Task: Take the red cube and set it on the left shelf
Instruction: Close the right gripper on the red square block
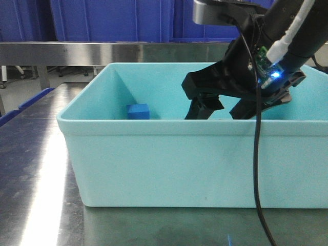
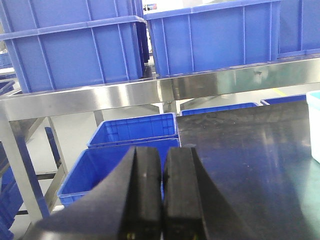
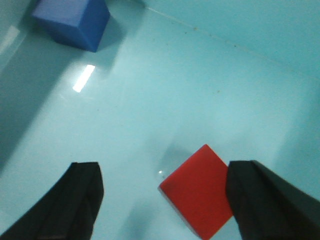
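Black cable (image 1: 258,169) hangs closest to the front camera, draped over the near wall of a pale teal tub (image 1: 195,164) that stands on a steel table (image 1: 36,169). The right claw (image 1: 221,109) reaches down into the tub from the upper right with its fingers spread. A blue cube (image 1: 137,111) sits by the far left corner. The red cube is hidden below the tub's rim in this view. Behind the tub runs the steel front rail of the left shelf (image 1: 102,51), with blue crates (image 1: 102,18) on top.

Nearest in the left wrist view are the fingers of the left claw (image 2: 162,195), pressed together with nothing between them. It points at the shelf rail and its crates, over the edge of the dark table, so this arm is well apart from the tub.

Two dark fingers (image 3: 75,205) frame the right wrist view, wide apart and empty. The red cube (image 3: 200,192) lies on the tub floor between them, hard against the finger on the picture's right (actual contact cannot be told). It is turned corner-on to the fingers, not square. The blue one lies well off at the upper left. The closing move probably turns on that offset, so the claw should be shifted toward the cube's side and rotated to meet flat faces.
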Controlling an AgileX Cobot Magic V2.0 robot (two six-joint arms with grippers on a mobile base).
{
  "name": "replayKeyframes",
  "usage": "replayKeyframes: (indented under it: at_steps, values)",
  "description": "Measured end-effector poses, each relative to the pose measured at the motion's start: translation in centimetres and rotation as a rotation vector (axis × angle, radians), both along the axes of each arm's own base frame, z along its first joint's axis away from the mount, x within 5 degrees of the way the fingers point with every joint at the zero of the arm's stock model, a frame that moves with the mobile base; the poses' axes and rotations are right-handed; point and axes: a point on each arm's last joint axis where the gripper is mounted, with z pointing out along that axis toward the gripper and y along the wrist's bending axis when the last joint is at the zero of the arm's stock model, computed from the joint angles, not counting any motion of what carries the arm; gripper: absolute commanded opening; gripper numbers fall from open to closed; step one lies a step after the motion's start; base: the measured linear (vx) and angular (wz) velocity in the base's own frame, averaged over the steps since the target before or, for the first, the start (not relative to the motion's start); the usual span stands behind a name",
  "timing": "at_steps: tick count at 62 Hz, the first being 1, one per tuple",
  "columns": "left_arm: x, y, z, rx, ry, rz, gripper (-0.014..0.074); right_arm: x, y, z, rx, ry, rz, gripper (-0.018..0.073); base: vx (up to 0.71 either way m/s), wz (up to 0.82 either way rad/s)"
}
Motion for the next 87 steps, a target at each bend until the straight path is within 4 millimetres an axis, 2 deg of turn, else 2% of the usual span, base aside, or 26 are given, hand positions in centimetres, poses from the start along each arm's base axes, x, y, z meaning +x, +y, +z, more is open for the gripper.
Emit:
replayKeyframes:
  at_steps: [14, 44, 72, 87]
  values:
    - [0.0, 0.0, 0.0, 0.000, 0.000, 0.000, 0.0106, 0.6, -1.0, 0.0, 0.000, 0.000, -0.039, 0.0612, 0.00, 0.00]
    - [0.0, 0.0, 0.0, 0.000, 0.000, 0.000, 0.0106, 0.6, -1.1, -0.1, -0.005, 0.009, -0.040, 0.0612, 0.00, 0.00]
    - [0.0, 0.0, 0.0, 0.000, 0.000, 0.000, 0.0106, 1.0, -0.9, -2.1, -0.042, 0.072, -0.040, 0.0612, 0.00, 0.00]
    - [0.0, 0.0, 0.0, 0.000, 0.000, 0.000, 0.0106, 1.1, -0.8, -2.2, -0.043, 0.073, -0.040, 0.0612, 0.00, 0.00]
